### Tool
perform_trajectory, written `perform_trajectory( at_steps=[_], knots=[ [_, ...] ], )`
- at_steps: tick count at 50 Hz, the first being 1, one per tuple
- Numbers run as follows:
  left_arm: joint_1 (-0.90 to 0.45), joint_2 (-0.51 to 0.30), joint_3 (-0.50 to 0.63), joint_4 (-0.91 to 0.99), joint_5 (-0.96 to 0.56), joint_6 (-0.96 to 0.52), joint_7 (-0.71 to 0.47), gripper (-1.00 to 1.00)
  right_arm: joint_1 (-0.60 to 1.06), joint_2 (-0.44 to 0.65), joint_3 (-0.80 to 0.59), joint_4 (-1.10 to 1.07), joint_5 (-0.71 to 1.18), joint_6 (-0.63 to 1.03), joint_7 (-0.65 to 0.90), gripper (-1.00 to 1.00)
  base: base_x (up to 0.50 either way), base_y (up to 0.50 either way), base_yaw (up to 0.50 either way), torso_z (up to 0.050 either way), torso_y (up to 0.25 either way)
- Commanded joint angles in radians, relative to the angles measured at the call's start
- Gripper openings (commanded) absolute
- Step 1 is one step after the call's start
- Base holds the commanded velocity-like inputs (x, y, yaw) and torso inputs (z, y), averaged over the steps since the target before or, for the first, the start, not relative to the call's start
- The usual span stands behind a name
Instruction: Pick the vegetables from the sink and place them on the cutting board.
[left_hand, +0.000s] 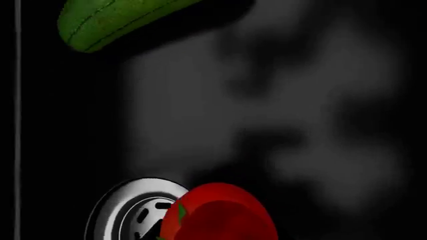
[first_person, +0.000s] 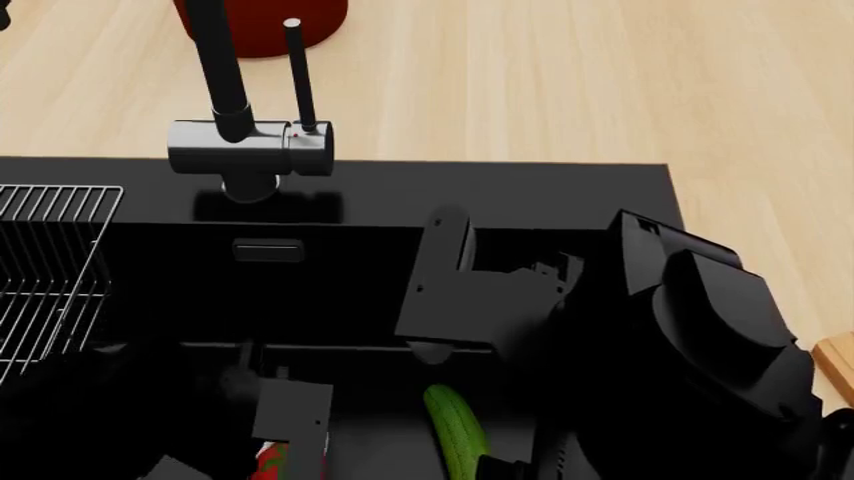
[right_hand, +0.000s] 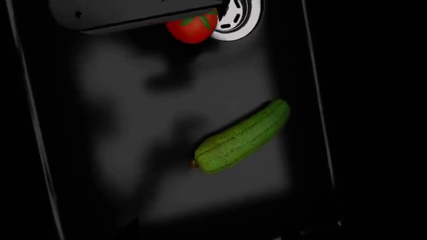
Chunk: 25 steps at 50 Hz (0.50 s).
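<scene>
Sink: the large rectangular matte-black basin (first_person: 561, 185) is set into the pale wooden worktop (first_person: 561, 80); its floor fills both wrist views.
Drain: the round silver drain (left_hand: 130, 210) sits in the basin floor, also seen in the right wrist view (right_hand: 239, 22).
Tomato: the small round red tomato with a green star-shaped stem top (left_hand: 223, 215) lies on the sink floor, touching or overlapping the drain's rim; in the head view only a red sliver (first_person: 271, 462) shows at the bottom edge.
Cucumber: the slim elongated dark-green cucumber (right_hand: 241, 136) lies flat on the sink floor, well apart from the tomato; one end shows in the left wrist view (left_hand: 113, 22), and it shows in the head view (first_person: 458, 430) between the two arms.
Cutting board: a light-brown wooden corner (first_person: 837, 365) shows at the head view's right edge, outside the sink.
Faucet: the black faucet (first_person: 247, 140) stands at the sink's far rim.
Wire rack: a metal wire rack (first_person: 47, 270) lies at the sink's left side.
Red vessel: a large red vessel (first_person: 267, 25) stands on the worktop behind the faucet.
Left tool: no fingers visible; cannot tell whether wide or narrow.
Right tool: fingers hidden too; cannot tell.
</scene>
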Motion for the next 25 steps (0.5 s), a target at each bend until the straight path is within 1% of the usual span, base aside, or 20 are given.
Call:
perform_trajectory(
  at_steps=[1, 2, 5, 7, 9, 10, 11, 12, 13, 14, 15, 19, 21, 23, 25],
  knots=[
    [-0.027, -0.073, -0.124, 0.145, -0.062, -0.011, -0.095, -1.0, 0.006, -0.016, 0.001, 0.026, -0.005, 0.004, 0.017, 1.0, 0.0, 0.0, 0.0, 0.0, 0.0],
    [-0.034, -0.073, -0.139, 0.143, -0.065, -0.003, -0.116, -1.0, 0.007, -0.021, -0.001, 0.032, -0.005, 0.01, 0.017, 1.0, 0.0, 0.0, 0.0, 0.0, 0.0],
    [-0.03, -0.115, -0.157, 0.246, -0.09, -0.051, -0.1, -1.0, 0.015, -0.052, 0.017, 0.071, 0.007, 0.069, 0.018, 1.0, 0.0, 0.0, 0.0, 0.0, 0.0],
    [-0.031, -0.134, -0.167, 0.282, -0.094, -0.058, -0.108, -1.0, 0.023, -0.063, 0.023, 0.078, 0.011, 0.079, 0.017, 1.0, 0.0, 0.0, 0.0, 0.0, 0.0],
    [-0.022, -0.17, -0.2, 0.364, -0.116, -0.073, -0.126, -1.0, 0.031, -0.087, 0.026, 0.113, 0.009, 0.084, 0.022, 1.0, 0.0, 0.0, 0.0, 0.0, 0.0],
    [-0.013, -0.187, -0.21, 0.399, -0.111, -0.065, -0.154, -1.0, 0.035, -0.098, 0.022, 0.123, 0.012, 0.09, 0.015, 1.0, 0.0, 0.0, 0.0, 0.0, 0.0],
    [-0.008, -0.189, -0.218, 0.411, -0.116, -0.076, -0.165, -1.0, 0.038, -0.105, 0.023, 0.128, 0.015, 0.1, 0.014, 1.0, 0.0, 0.0, 0.0, 0.0, 0.0],
    [0.01, -0.211, -0.232, 0.478, -0.127, -0.1, -0.181, -1.0, 0.041, -0.118, 0.024, 0.137, 0.017, 0.111, 0.014, 1.0, 0.0, 0.0, 0.0, 0.0, 0.0],
    [0.021, -0.224, -0.244, 0.514, -0.119, -0.102, -0.218, -1.0, 0.04, -0.125, 0.021, 0.161, 0.014, 0.095, 0.014, 1.0, 0.0, 0.0, 0.0, 0.0, 0.0],
    [0.021, -0.229, -0.25, 0.534, -0.122, -0.133, -0.227, -1.0, 0.047, -0.133, 0.017, 0.165, 0.013, 0.097, 0.013, 1.0, 0.0, 0.0, 0.0, 0.0, 0.0],
    [0.029, -0.246, -0.248, 0.562, -0.12, -0.123, -0.227, -1.0, 0.049, -0.14, 0.017, 0.187, 0.011, 0.083, 0.013, 1.0, 0.0, 0.0, 0.0, 0.0, 0.0],
    [0.041, -0.303, -0.281, 0.693, -0.145, -0.18, -0.241, -1.0, 0.054, -0.185, 0.031, 0.272, 0.017, 0.082, 0.017, 1.0, 0.0, 0.0, 0.0, 0.0, 0.0],
    [0.041, -0.321, -0.295, 0.721, -0.149, -0.19, -0.253, -1.0, 0.055, -0.213, 0.054, 0.322, 0.022, 0.084, 0.027, 1.0, 0.0, 0.0, 0.0, 0.0, 0.0],
    [0.043, -0.346, -0.317, 0.77, -0.163, -0.208, -0.26, -1.0, 0.067, -0.227, 0.023, 0.357, 0.015, 0.071, 0.011, 1.0, 0.0, 0.0, 0.0, 0.0, 0.0],
    [0.048, -0.357, -0.327, 0.766, -0.156, -0.193, -0.279, -1.0, 0.074, -0.238, 0.012, 0.381, 0.014, 0.07, 0.005, 1.0, 0.0, 0.0, 0.0, 0.0, 0.0]
  ],
)
